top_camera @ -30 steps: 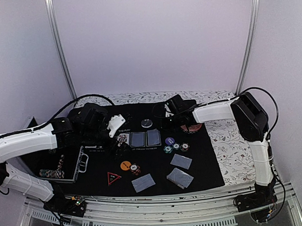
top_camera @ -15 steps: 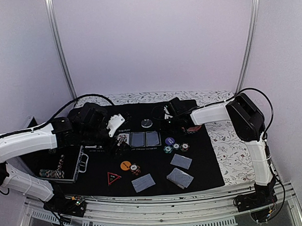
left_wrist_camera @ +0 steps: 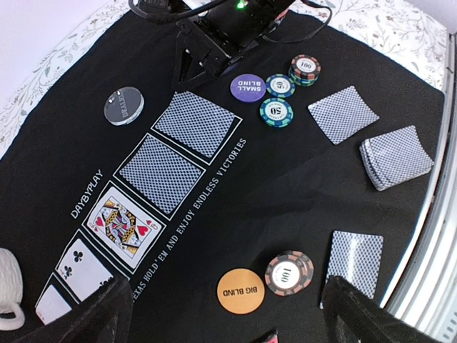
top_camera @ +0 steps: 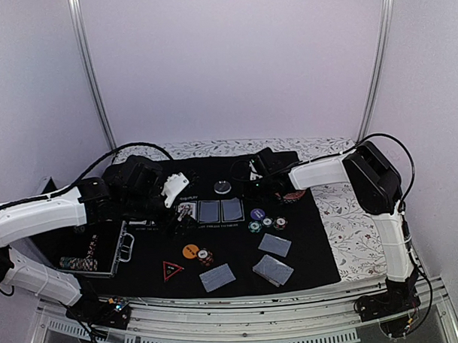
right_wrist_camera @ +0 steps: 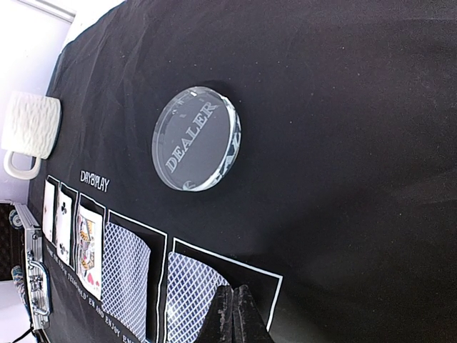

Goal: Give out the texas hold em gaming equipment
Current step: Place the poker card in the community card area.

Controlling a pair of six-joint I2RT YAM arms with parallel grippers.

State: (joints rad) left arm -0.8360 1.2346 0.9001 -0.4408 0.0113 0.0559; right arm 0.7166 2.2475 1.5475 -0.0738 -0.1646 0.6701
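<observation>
Hanging low over the black mat on the table, the right gripper shows its two fingers pressed together with nothing between them, its tips over the far corner of the last face-down card in the printed row; the clear dealer button lies flat on the mat at about eleven o'clock from those tips in the right wrist view, and at nine o'clock from the gripper in the overhead view, near but apart; being round, it has no long axis, so any line of approach should serve; the right arm is plainly the nearer one. The left gripper is spread wide, holding nothing, above the orange big-blind disc and a striped chip stack; the button sits well away at its eleven o'clock, beyond the printed row. If the button is next, I judge the right gripper must first part its fingers, then shift toward eleven o'clock.
</observation>
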